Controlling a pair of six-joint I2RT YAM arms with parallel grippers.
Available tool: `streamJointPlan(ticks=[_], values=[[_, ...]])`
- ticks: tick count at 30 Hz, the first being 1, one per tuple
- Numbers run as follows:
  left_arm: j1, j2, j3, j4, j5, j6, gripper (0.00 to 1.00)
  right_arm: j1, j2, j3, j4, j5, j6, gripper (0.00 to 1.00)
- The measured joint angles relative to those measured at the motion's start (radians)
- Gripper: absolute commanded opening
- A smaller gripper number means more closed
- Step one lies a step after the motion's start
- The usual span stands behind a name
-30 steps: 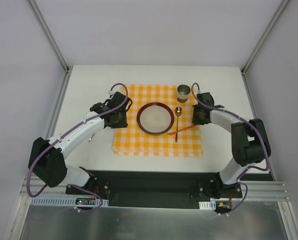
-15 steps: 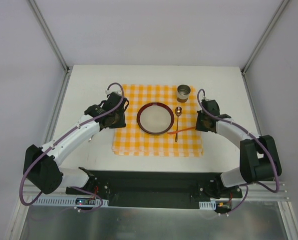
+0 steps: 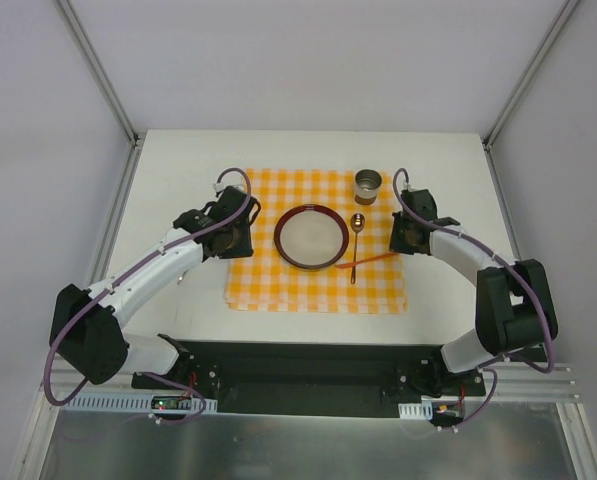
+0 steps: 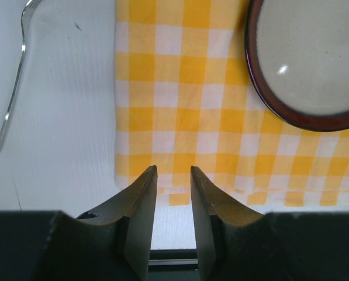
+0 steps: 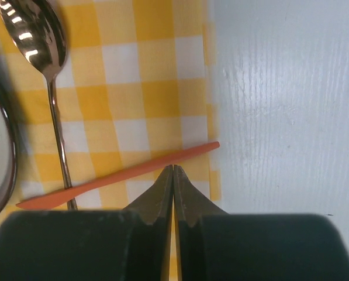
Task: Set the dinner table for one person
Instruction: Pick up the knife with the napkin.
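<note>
The dinner table (image 3: 178, 170) fills the middle of the top view, white and bare around the checkered cloth (image 3: 318, 290) at its centre. On the cloth, the plate (image 3: 311, 237) sits in the middle, the metal cup (image 3: 368, 186) at the far right corner, and the spoon (image 3: 357, 225) just right of the plate. A slim orange utensil (image 5: 121, 172), probably a knife, lies slanted across the spoon's handle.

You appear to be at the cutlery step, since the fork (image 4: 13, 88) lies on the bare table left of the cloth, apart from the setting. Your left gripper (image 4: 172, 175) hovers over the cloth's left near edge, its jaws slightly parted with nothing between them. Your right gripper (image 5: 172, 170) has its fingers pressed together, tips just above the orange utensil near the cloth's right edge, clamping nothing that you can see.

Next, you would likely carry the left gripper left to the fork and widen it, since that thin, flat handle calls for a low, square pinch. The orange utensil may also want straightening off the spoon.

From above, the left arm hides most of the fork. The wrist view cuts off its tines and part of the plate. You cannot tell how high the right fingertips are above the utensil.
</note>
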Motion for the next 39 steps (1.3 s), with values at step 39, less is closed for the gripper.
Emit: streamJointPlan(ticks=[39], values=[[0.0,0.034,0.0,0.0,-0.007,0.0,0.29,0.0,0.063,-0.014,-0.002,0.006,0.005,0.03]])
